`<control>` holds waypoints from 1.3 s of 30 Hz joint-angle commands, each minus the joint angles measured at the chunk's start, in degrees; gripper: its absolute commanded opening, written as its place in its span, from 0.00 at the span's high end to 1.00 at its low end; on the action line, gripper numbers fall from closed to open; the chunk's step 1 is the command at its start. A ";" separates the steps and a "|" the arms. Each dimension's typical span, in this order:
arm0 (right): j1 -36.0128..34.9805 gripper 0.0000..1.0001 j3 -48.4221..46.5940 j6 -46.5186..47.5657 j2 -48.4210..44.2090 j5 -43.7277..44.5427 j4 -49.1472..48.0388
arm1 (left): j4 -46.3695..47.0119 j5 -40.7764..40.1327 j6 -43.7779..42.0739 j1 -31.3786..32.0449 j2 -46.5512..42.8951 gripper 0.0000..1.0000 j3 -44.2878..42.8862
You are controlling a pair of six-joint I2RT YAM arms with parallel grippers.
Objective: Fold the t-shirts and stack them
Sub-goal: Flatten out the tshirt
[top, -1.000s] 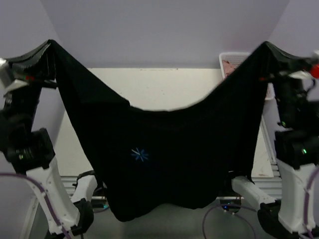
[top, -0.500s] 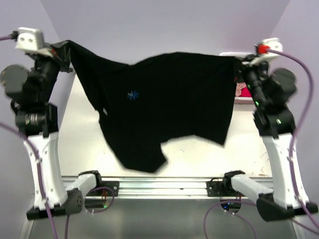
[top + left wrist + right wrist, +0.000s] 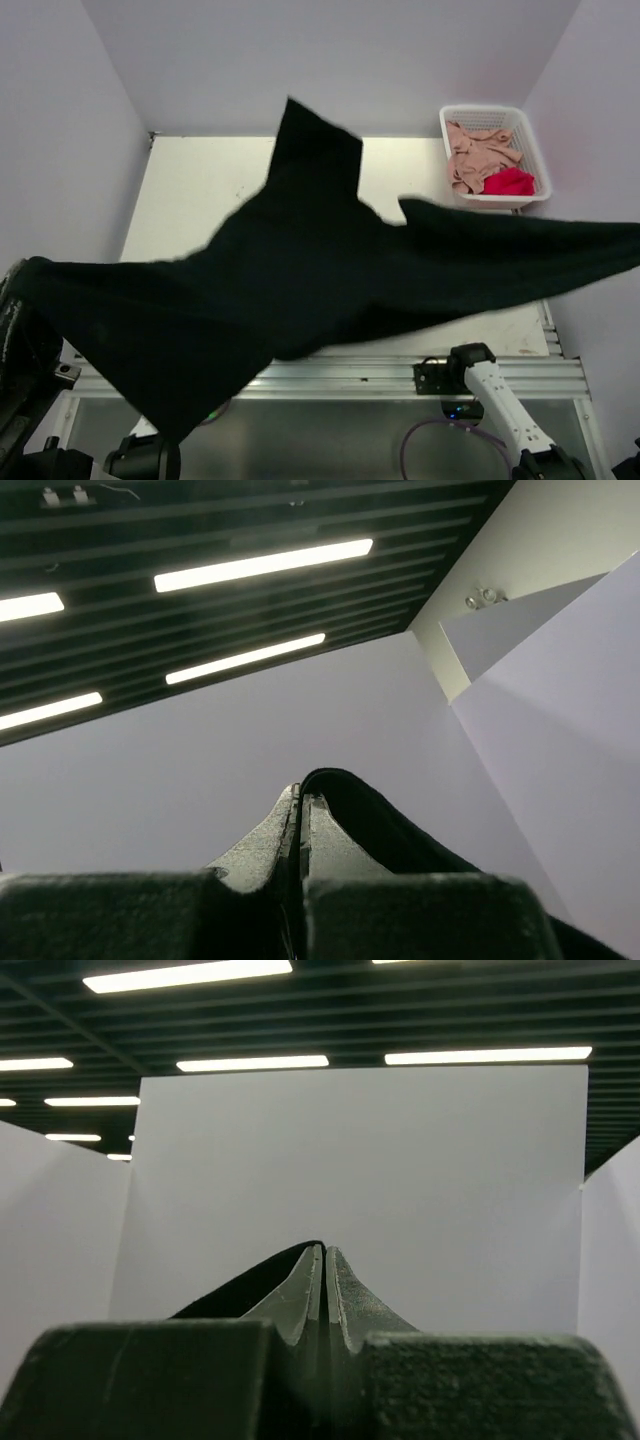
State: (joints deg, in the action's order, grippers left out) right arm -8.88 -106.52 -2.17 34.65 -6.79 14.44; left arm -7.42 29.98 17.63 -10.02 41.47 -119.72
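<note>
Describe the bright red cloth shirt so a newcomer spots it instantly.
Find the white plastic lattice basket at the far right corner of the table, beyond the black t-shirt stretched in mid-air. The bright red cloth shirt is bunched in its near right part, beside the crumpled dusty pink shirt; it is the only red thing there.

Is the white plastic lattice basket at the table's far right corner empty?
No, the white plastic lattice basket holds a crumpled dusty pink shirt and a bright red shirt.
</note>
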 commanded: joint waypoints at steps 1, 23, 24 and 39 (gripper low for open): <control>0.62 1.00 1.23 -0.99 3.49 -0.86 2.53 | -1.90 1.93 3.73 -1.23 4.49 1.00 0.46; 0.45 1.00 23.20 -4.68 41.70 8.90 -1.96 | 6.01 -27.24 -9.01 -0.79 20.22 1.00 49.75; 0.45 1.00 23.29 -4.77 43.38 8.90 -1.87 | 6.45 -28.12 -9.01 -0.79 20.92 1.00 50.89; 0.10 1.00 17.06 -4.77 62.89 10.12 -1.17 | 13.49 -33.14 -9.02 -0.79 35.77 1.00 54.07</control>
State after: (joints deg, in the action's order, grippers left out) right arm -8.69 -84.55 -6.90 96.01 1.02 15.44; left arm 0.40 -1.85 9.45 -10.81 75.85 -63.94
